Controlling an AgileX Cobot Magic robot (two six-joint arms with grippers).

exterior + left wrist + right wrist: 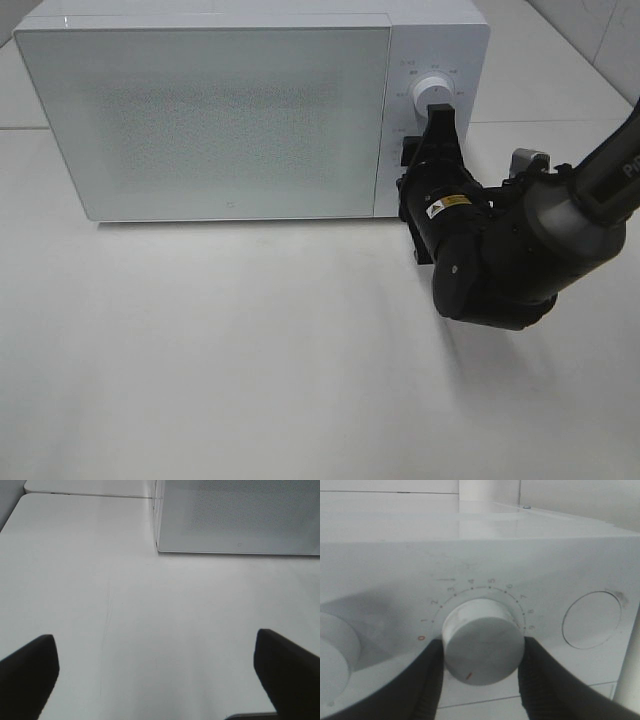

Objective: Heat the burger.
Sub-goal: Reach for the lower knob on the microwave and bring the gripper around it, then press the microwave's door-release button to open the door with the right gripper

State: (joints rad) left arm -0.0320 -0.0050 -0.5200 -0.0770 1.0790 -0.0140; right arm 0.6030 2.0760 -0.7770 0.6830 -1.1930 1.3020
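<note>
Right gripper (481, 657) pinches round white numbered dial (482, 640) on white microwave (200, 110) panel; left gripper (155, 645) spread, in front of microwave.

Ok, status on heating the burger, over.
Right gripper clamped on timer knob. Left gripper open, over the table. Burger not in view; microwave door shut. Nothing blocking the knob.

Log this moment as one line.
right claw: shut on numbered knob | left claw: open, above table | microwave door: closed | burger: not in view
</note>
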